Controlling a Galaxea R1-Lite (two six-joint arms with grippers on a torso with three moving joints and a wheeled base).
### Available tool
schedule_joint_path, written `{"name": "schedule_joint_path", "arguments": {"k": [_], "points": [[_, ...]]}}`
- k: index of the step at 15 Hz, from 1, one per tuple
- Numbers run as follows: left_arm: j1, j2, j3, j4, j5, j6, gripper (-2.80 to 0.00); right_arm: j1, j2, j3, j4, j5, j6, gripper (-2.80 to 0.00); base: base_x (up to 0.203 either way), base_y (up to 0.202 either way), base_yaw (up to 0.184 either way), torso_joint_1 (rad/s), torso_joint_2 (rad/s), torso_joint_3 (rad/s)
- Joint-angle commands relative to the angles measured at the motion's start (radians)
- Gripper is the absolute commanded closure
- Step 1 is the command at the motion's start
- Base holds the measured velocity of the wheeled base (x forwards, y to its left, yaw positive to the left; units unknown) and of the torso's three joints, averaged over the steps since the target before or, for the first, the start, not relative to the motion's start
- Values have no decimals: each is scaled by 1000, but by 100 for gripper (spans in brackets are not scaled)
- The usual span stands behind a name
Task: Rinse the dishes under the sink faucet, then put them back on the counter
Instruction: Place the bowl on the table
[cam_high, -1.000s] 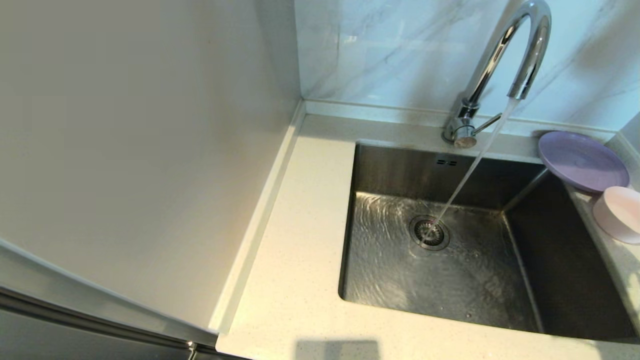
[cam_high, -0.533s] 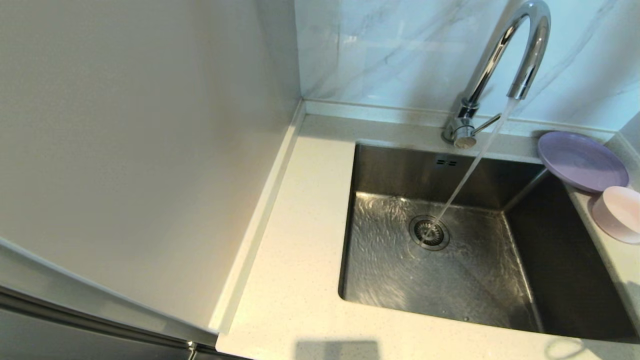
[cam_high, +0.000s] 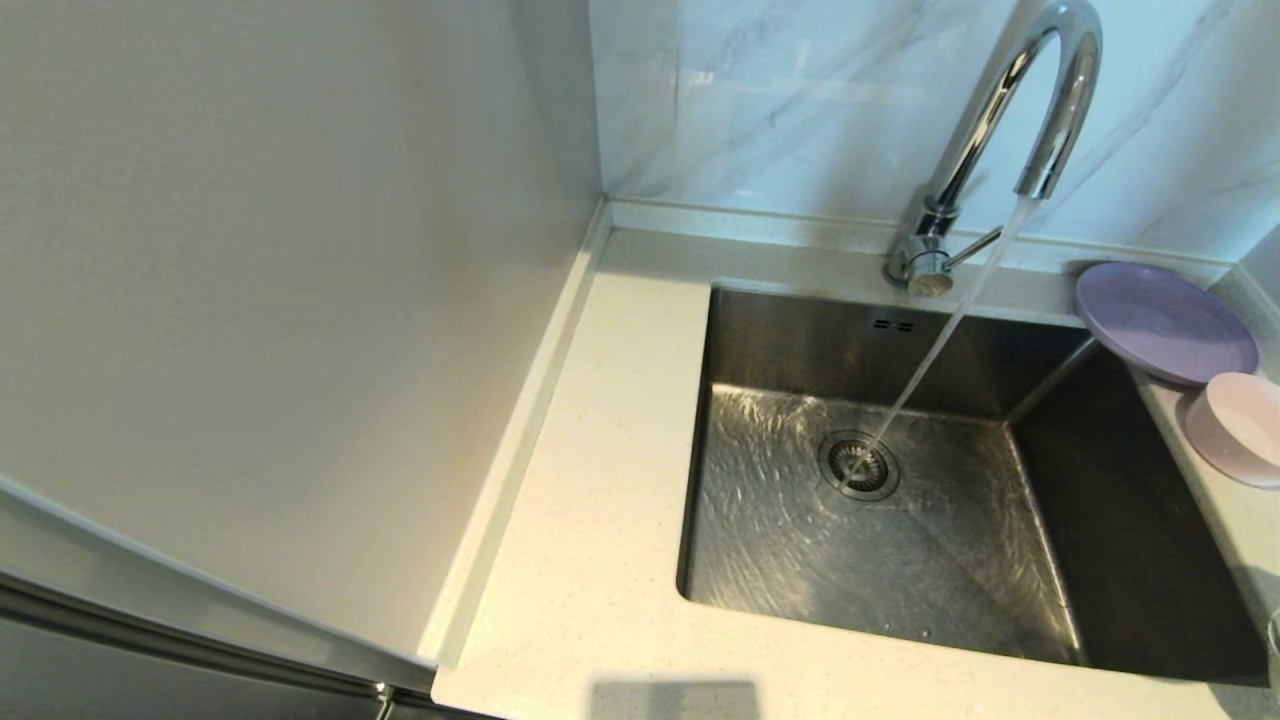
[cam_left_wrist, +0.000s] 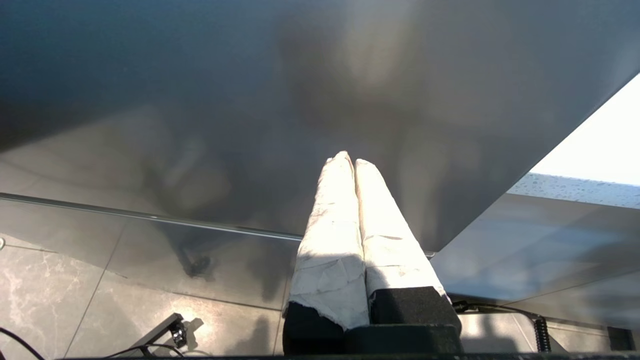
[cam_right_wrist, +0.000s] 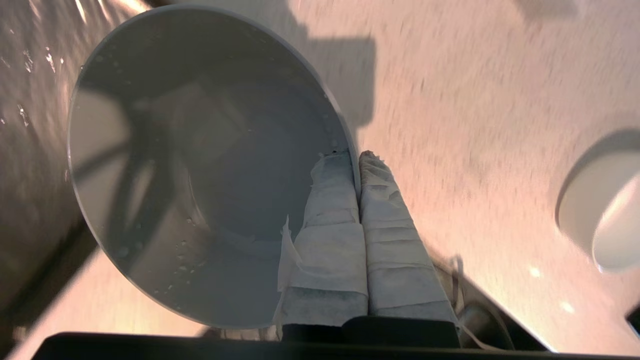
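Observation:
My right gripper (cam_right_wrist: 356, 156) is shut on the rim of the pale grey-white bowl (cam_right_wrist: 200, 165), one finger inside and one outside. The bowl is wet with droplets and hangs above the counter (cam_right_wrist: 475, 100), beside the sink (cam_right_wrist: 30, 150). In the head view neither gripper shows. Water runs from the chrome faucet (cam_high: 1040, 110) onto the drain strainer (cam_high: 858, 465) of the sink (cam_high: 1140, 520). The lilac plate (cam_high: 1165, 322) and the pale pink bowl (cam_high: 1240, 425) sit on the counter (cam_high: 600, 500) right of the sink. My left gripper (cam_left_wrist: 350, 159) is shut on nothing, parked low before a dark cabinet front.
A second pale bowl (cam_right_wrist: 605, 220) stands on the counter beyond the held one. A plain wall (cam_high: 280, 300) bounds the counter on the left, and the marble-veined wall (cam_high: 780, 100) rises behind the faucet. Tiled floor (cam_left_wrist: 100, 300) shows under the left gripper.
A faint bowl rim seen at the head view's bottom right half a second ago has slid right to the frame's edge. The water keeps running; plate and pink bowl have not moved.

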Motion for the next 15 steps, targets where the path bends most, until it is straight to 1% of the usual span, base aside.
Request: {"name": "schedule_joint_path", "arguments": {"k": [1, 4, 5, 7, 15], "points": [[0, 0, 0, 0, 0, 0, 0, -55, 60, 69, -171, -29, -4, 0, 0, 0, 0, 0, 0, 0], [0, 0, 0, 0, 0, 0, 0, -164, 83, 132, -342, -49, -65, 0, 0, 0, 0, 0, 0, 0], [0, 0, 0, 0, 0, 0, 0, -186, 88, 141, -360, -51, -77, 0, 0, 0, 0, 0, 0, 0], [0, 0, 0, 0, 0, 0, 0, -198, 99, 145, -364, -49, -81, 0, 0, 0, 0, 0, 0, 0], [0, 0, 0, 0, 0, 0, 0, -196, 130, 130, -367, -49, -82, 0, 0, 0, 0, 0, 0, 0]]}}
